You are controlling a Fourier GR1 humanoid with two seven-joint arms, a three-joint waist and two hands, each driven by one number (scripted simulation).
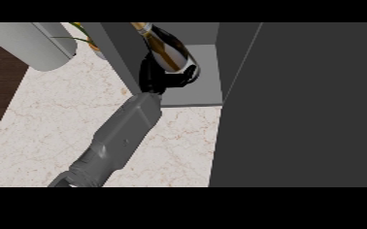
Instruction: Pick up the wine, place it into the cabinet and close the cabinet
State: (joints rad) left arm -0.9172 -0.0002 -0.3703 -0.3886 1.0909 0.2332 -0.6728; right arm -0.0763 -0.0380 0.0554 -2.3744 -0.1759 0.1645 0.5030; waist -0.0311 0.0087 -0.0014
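Note:
The wine bottle (pixel 166 48) is dark with a gold neck and label. It is tilted, neck toward the top of the view, inside the open cabinet (pixel 204 80). My left hand (pixel 161 80) is shut on the bottle's lower body, at the front of the cabinet's grey shelf. Its forearm runs down to the lower left. The cabinet's dark door (pixel 301 106) stands open and fills the right side of the view. My right hand does not show.
The cabinet's left wall (pixel 122 53) stands close beside my hand. A light grey rounded shape (pixel 39 46) sits at the top left, with a small yellow-green item (pixel 87 40) behind it. The marble counter (pixel 64 116) ends at a dark edge on the left.

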